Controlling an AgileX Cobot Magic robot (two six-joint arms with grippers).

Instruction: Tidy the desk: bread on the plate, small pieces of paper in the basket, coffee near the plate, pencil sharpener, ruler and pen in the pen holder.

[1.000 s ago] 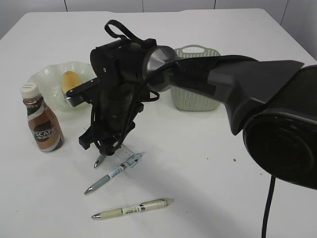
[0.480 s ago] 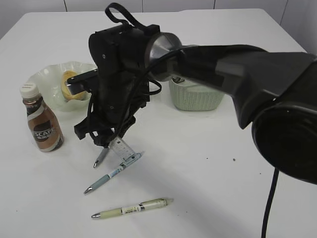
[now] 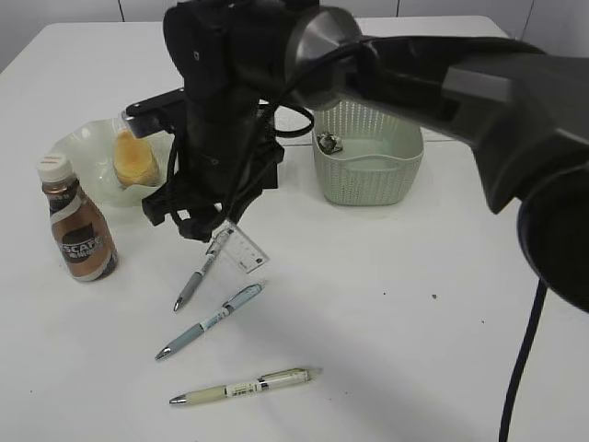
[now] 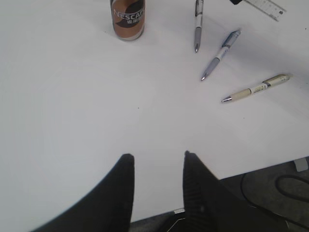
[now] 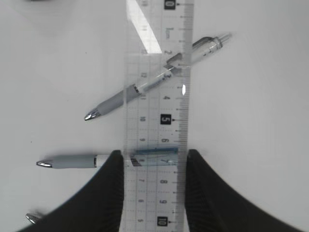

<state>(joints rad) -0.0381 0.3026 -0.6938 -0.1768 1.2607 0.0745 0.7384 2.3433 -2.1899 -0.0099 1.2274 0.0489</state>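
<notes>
Clear ruler (image 5: 157, 96) pinched between the jaws, hanging off the table. Three pens beyond the jaws on the tabletop: grey-grip one (image 5: 154, 82), blue one (image 5: 104, 160), cream one (image 3: 246, 387) farthest. Coffee bottle (image 3: 76, 226) upright, bread (image 3: 134, 157) on plate (image 3: 87, 145), off to the side.

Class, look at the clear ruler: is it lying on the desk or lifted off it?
Lifted. The right gripper clamps the ruler between its fingers, and the exterior view shows it hanging tilted above the pens.
</notes>
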